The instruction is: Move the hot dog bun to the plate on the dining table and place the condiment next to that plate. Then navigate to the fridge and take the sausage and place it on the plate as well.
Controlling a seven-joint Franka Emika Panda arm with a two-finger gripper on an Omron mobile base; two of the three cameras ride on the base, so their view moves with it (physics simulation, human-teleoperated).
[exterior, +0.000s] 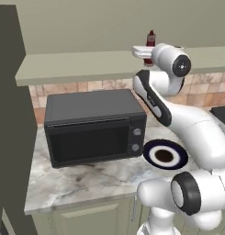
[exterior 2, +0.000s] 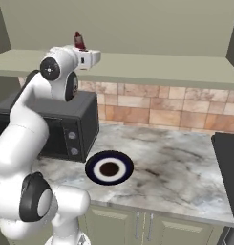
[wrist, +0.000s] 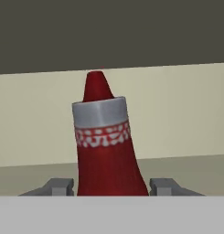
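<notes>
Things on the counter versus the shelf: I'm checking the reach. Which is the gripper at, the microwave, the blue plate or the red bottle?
The red condiment bottle on the high shelf: it stands between the gripper fingertips. The microwave and dark blue plate sit below on the counter.

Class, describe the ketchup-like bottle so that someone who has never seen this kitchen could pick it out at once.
Find the black microwave on the marble counter, then look up to the long pale shelf above it. The condiment stands there, between the fingers of the robot's pincer. It is the one small red thing up there, tapering to a pointed tip above a grey band.
</notes>
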